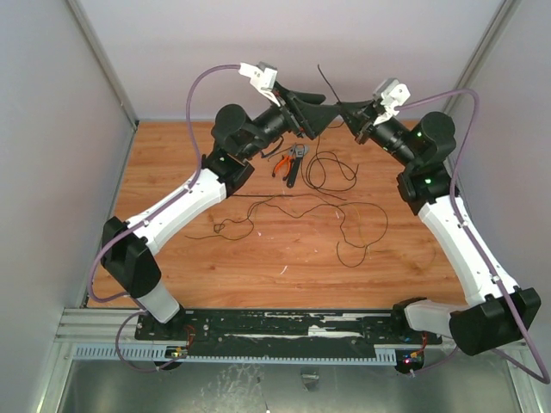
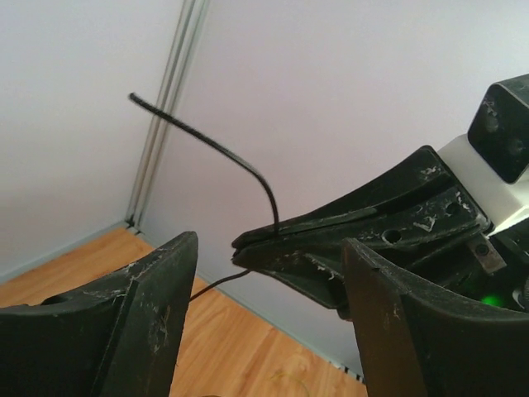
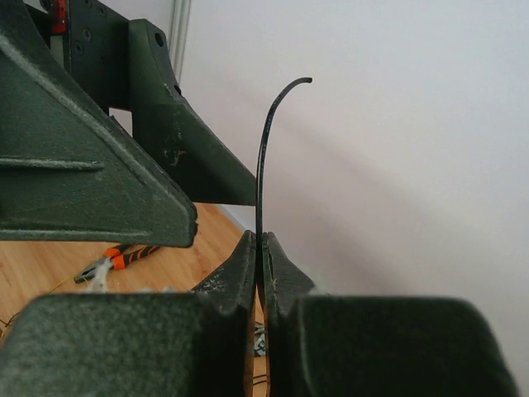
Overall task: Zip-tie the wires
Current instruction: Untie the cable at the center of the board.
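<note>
Right claw (image 3: 260, 248), raised above the far side of the surface (image 1: 258, 258), clenched on the zip tie (image 3: 263, 157); the strip curves upward from its tips. Left claw (image 2: 269, 248), released, fingers spread either side of the right claw's tip. The wires (image 1: 344, 219) lie loose on the surface, near the pliers (image 1: 282, 162).
</note>
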Tool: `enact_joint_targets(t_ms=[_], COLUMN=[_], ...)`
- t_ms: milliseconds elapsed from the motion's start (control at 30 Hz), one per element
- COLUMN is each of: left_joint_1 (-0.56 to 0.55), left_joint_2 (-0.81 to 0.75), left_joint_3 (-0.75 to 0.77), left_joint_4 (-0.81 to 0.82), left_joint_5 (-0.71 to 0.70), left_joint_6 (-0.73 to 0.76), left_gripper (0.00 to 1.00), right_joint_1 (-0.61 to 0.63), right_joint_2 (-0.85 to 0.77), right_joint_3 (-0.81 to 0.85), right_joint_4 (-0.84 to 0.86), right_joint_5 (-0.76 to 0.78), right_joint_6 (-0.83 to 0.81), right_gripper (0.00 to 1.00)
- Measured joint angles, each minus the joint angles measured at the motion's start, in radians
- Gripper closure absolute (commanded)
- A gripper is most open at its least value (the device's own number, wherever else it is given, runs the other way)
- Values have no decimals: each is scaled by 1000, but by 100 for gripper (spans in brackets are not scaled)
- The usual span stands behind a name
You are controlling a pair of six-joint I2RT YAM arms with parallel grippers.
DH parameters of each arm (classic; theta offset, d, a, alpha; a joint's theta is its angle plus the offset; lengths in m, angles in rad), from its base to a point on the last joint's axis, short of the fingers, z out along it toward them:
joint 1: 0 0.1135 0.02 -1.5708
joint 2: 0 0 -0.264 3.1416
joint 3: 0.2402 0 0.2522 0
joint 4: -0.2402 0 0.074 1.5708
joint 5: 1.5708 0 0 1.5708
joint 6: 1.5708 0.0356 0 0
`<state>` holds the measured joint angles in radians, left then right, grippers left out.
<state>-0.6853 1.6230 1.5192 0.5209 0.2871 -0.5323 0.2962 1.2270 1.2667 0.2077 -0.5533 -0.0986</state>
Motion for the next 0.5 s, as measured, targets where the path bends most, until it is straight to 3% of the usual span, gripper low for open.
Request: enact_joint_targets(t_ms=[333, 400, 467, 500], left_joint_1=[-18, -19, -20, -20], left_joint_2=[7, 9, 13, 14], left_joint_3=[41, 45, 47, 47], left_joint_4=[9, 8, 8, 7], left_joint_5=[6, 6, 4, 0], left_joint_6=[0, 2, 9, 14], left_gripper=[66, 78, 100, 100], right_joint_1=[61, 70, 76, 79], right_joint_2=[0, 0, 0, 0], right_joint_3=[-4, -4, -4, -4], right_joint_4=[-1, -1, -1, 0], right_joint_5=[16, 25, 33, 36], right_joint_6=[-27, -34, -37, -38], right_gripper=[100, 100, 100, 99])
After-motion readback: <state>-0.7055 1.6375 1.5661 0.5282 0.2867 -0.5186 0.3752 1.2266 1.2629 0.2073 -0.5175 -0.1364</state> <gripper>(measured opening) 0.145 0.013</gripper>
